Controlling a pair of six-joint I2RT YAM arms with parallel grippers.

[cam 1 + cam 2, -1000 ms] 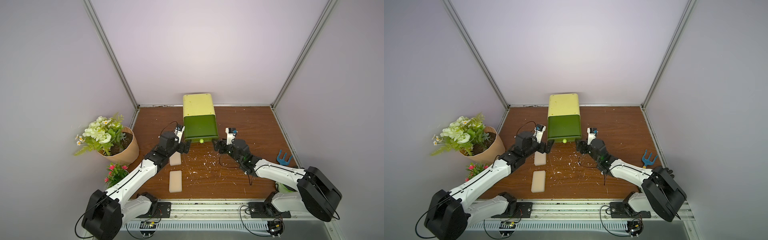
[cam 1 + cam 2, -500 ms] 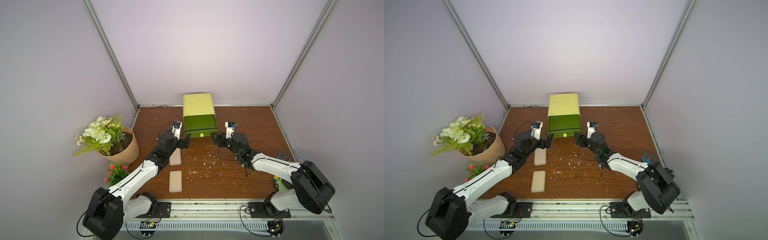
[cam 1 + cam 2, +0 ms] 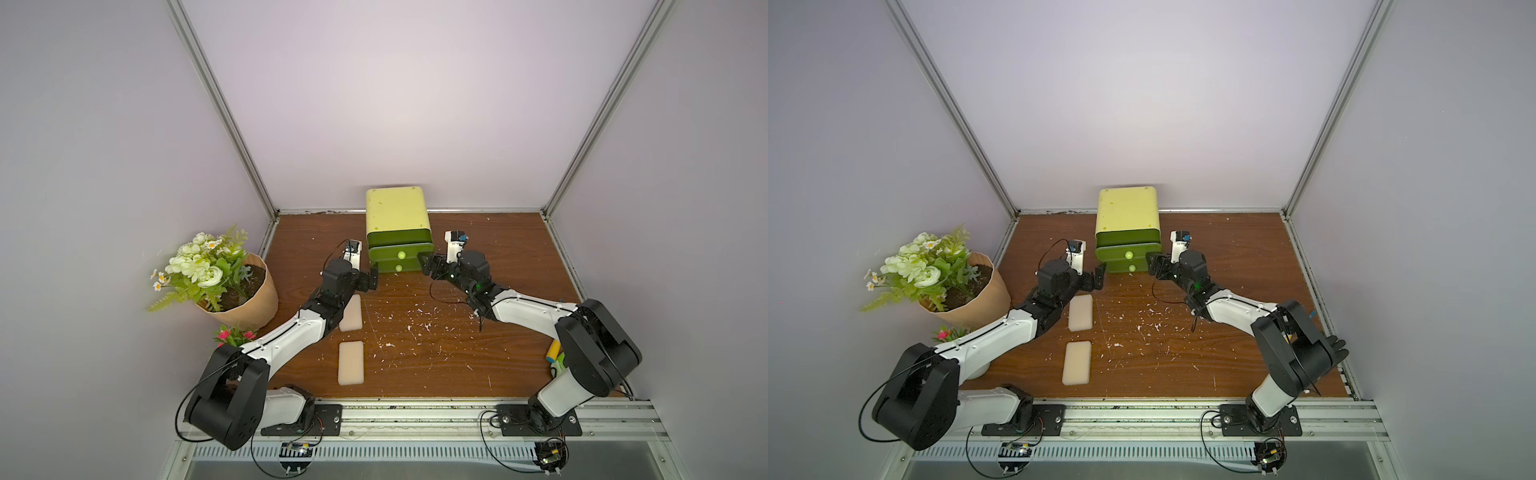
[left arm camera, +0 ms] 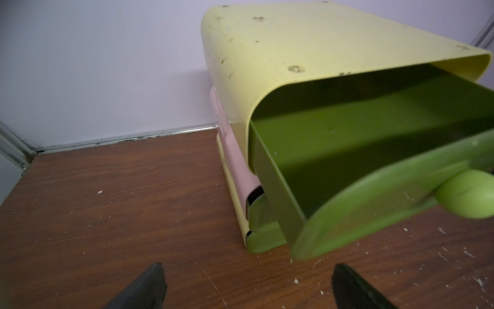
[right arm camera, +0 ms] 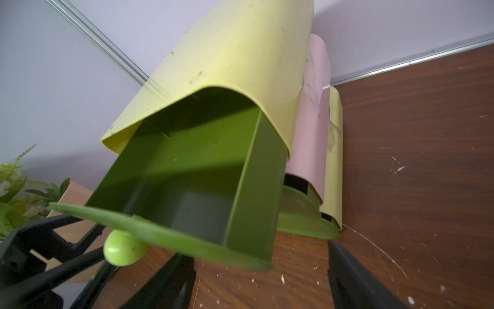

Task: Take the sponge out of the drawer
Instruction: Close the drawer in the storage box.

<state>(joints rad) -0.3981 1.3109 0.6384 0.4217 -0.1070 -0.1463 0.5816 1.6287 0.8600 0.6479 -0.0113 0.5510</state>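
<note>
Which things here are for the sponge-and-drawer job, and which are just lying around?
For the job: drawer unit, its open top drawer, far sponge, near sponge, left hand, right hand.
Just lying about: flower pot, small pink flowers, white crumbs.

We see pale lilac walls (image 3: 395, 104) on three sides, joined by slim metal corner posts (image 3: 224, 112). The desk (image 3: 478, 357) is dark brown wood grain (flecked with white crumbs (image 3: 415, 328)).
</note>
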